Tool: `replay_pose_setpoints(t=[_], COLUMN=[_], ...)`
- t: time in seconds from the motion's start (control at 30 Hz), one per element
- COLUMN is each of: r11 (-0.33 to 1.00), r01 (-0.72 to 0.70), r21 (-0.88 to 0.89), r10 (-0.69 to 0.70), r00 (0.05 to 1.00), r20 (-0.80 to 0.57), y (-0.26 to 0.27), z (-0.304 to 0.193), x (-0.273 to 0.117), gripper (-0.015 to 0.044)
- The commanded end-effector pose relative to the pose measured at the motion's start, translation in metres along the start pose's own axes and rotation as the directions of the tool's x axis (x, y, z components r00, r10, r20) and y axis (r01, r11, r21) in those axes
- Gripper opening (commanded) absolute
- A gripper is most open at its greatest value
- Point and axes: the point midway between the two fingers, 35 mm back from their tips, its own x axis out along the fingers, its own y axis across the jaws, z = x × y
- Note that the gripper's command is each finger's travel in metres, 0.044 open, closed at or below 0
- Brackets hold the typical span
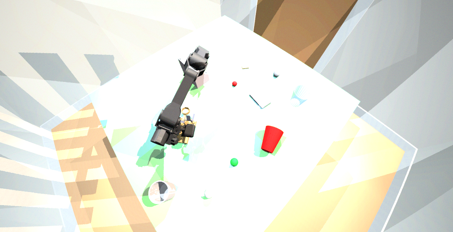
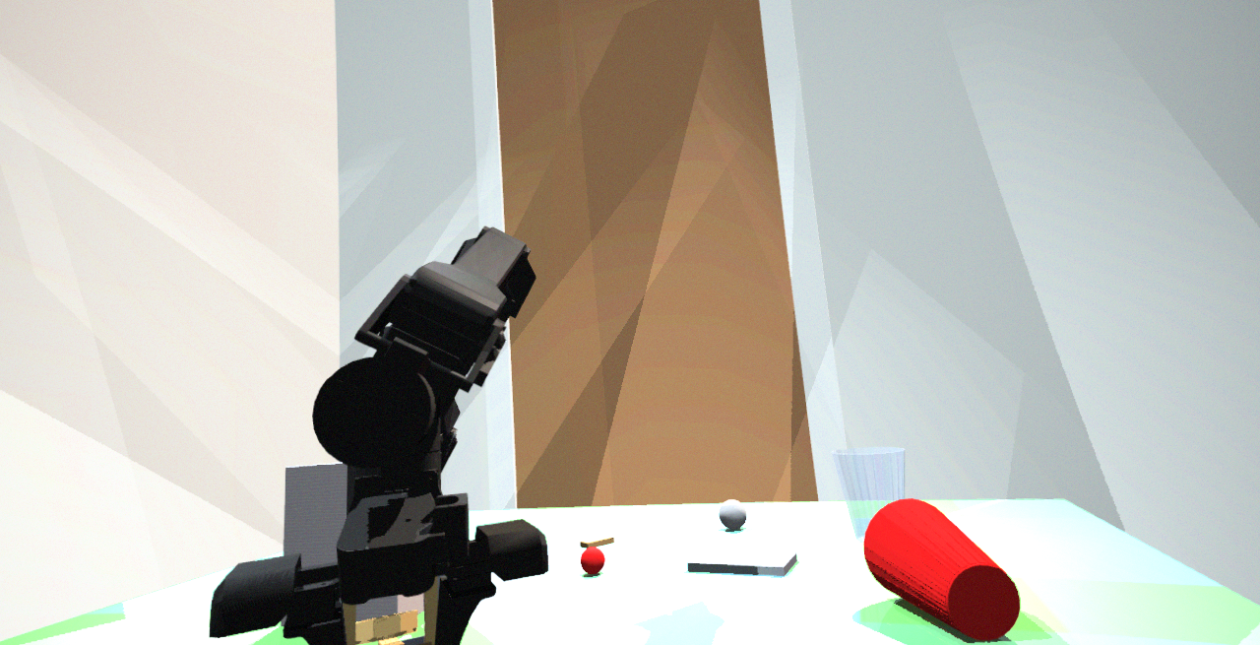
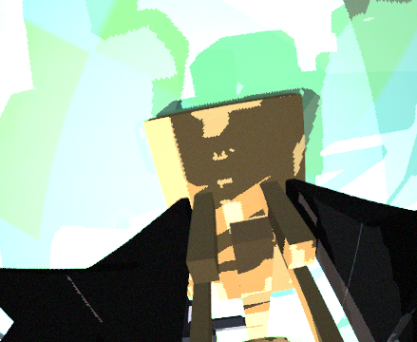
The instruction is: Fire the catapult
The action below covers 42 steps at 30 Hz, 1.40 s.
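My gripper is shut on the wooden catapult, its fingers on either side of the catapult's uprights. The catapult's round cup shows past the gripper and looks empty. Much of the frame is hidden by the arm; I cannot tell whether its base touches the table. A white mug stands near the table's lower left edge in the top view. Balls in view are red, green, white and grey.
A red cup lies on its side. A clear cup stands at the far right. A flat panel and small wooden block lie beyond. A grey box stands by the arm.
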Motion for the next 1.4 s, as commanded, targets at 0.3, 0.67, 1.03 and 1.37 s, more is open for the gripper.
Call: replay_pose_setpoints(t=[0.3, 0.67, 1.03, 1.37], r11=[1.0, 1.0, 1.0, 0.988], r01=[0.0, 0.003, 0.002, 0.053], r21=[-0.001, 0.002, 0.003, -0.146], r10=[0.0, -0.003, -0.002, -0.043], r00=[1.0, 1.0, 0.999, 0.997], r20=[0.0, 0.004, 0.038, 0.065], y=[0.0, -0.002, -0.003, 0.117], z=[0.0, 0.0, -0.001, -0.036], x=[-0.001, -0.102, -0.145, -0.137], gripper=[0.0341, 0.044, 0.044, 0.03])
